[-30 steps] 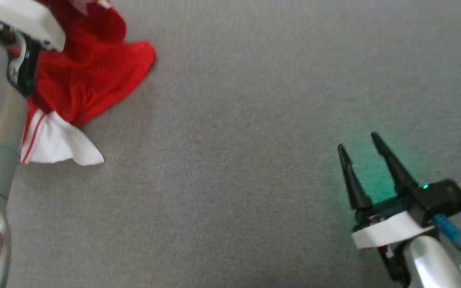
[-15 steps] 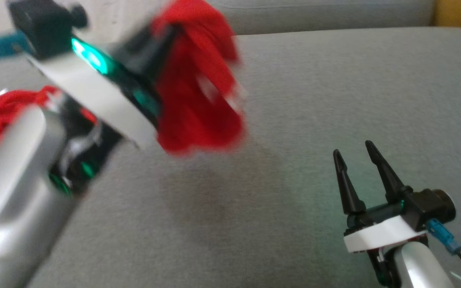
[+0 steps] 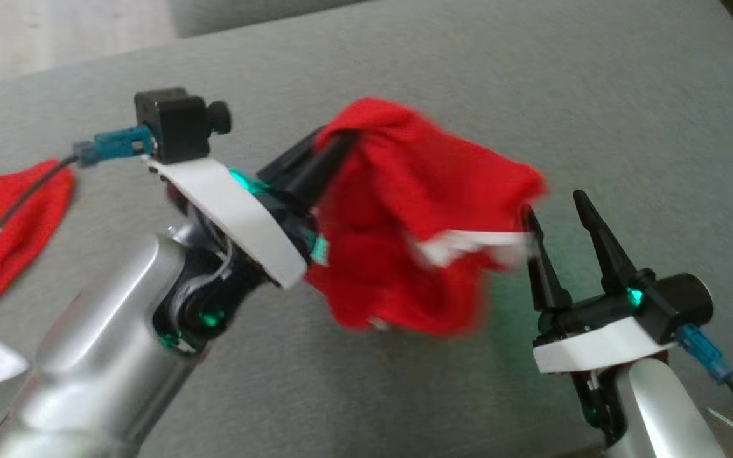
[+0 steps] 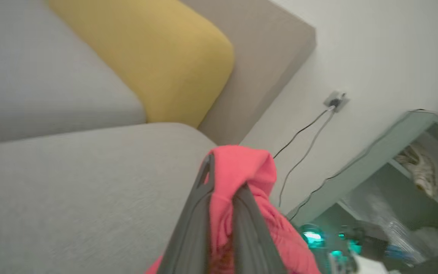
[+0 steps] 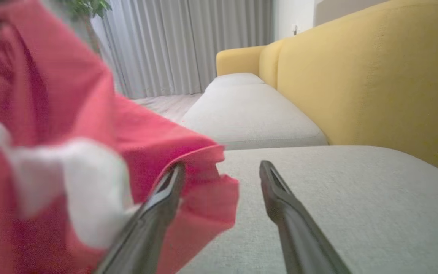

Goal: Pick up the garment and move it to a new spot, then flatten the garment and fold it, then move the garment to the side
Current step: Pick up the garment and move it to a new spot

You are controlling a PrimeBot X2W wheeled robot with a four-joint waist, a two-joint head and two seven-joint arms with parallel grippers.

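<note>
two grippers, one lifted garment. left gripper fingers clamped on red garment with white trim, bunched, blurred, hanging above grey sofa cushion. right gripper fingers spread, empty, just beside cloth edge. more red-white cloth lies far left; whether same garment, unclear.

The garment at centre was soft, matt red cloth; the sofa seat coarse grey weave; the forearm at lower left glossy silver metal.
</note>
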